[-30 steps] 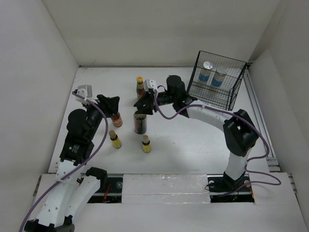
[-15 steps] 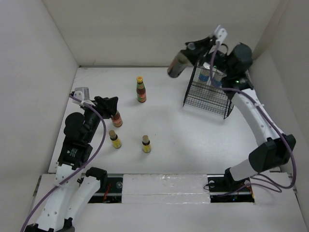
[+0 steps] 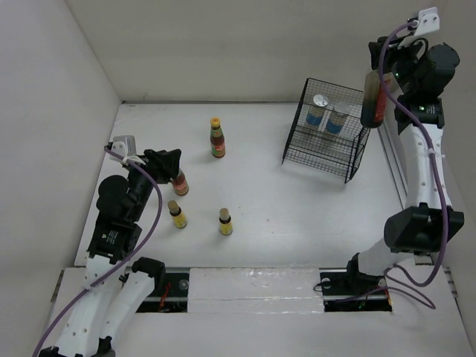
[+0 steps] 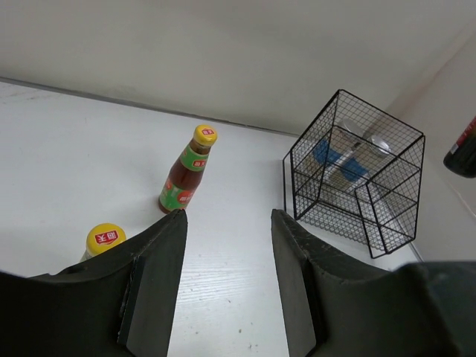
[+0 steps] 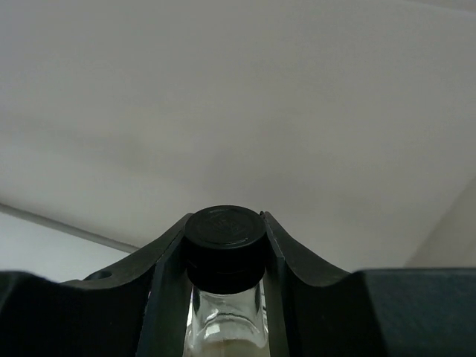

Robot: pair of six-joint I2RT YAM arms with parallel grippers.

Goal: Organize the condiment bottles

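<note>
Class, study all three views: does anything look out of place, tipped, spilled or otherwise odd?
Only the dark black-capped bottle: it hangs high in the air in the right hand, right of the wire basket. The other bottles stand upright on the table; no spill shows.

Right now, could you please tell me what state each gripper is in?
Left gripper: open, holding nothing.
Right gripper: closed on the dark glass bottle with a black cap.

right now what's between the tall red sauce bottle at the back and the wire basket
Nothing: the table is bare between the red sauce bottle and the wire basket, as the top external and left wrist views both show.
</note>
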